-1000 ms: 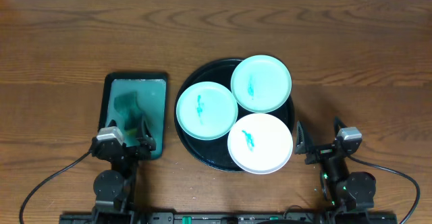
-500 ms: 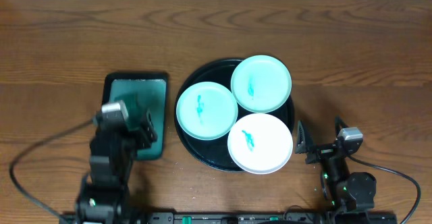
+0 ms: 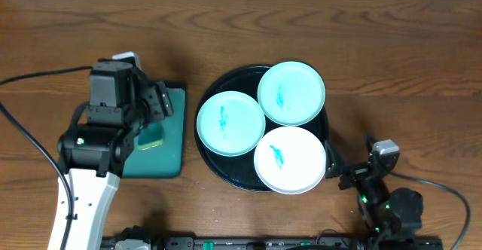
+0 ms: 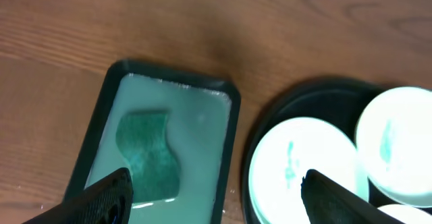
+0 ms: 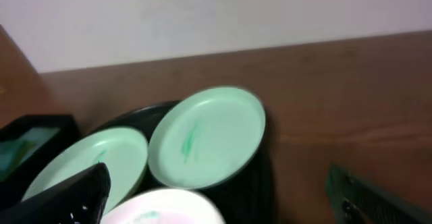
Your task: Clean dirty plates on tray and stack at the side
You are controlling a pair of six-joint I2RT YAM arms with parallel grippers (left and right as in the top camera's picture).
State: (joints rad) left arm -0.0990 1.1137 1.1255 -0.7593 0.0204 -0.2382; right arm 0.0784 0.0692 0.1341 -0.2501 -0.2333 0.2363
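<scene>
Three plates lie on the round black tray point(image 3: 224, 172): a mint one at left point(image 3: 230, 123), a mint one at the back right point(image 3: 291, 92) and a white one in front point(image 3: 290, 160). Each has a teal smear at its centre. My left gripper point(image 3: 157, 111) is open and empty, held above the green rectangular tray; in the left wrist view point(image 4: 216, 204) its fingers point(image 4: 101, 200) straddle that tray's right rim and the left mint plate point(image 4: 304, 166). My right gripper point(image 3: 348, 167) is open and empty, well above the table beside the white plate's right edge. The right wrist view shows the back mint plate point(image 5: 206, 136).
A dark green rectangular tray point(image 3: 175, 99) stands left of the black tray, with a green sponge point(image 3: 151, 137) in it; the sponge also shows in the left wrist view point(image 4: 148, 156). Cables run from both arms along the table's front.
My left arm has risen from the table's front edge and swung back over the green rectangular tray. My right gripper has shifted only slightly. The plates have not moved.
</scene>
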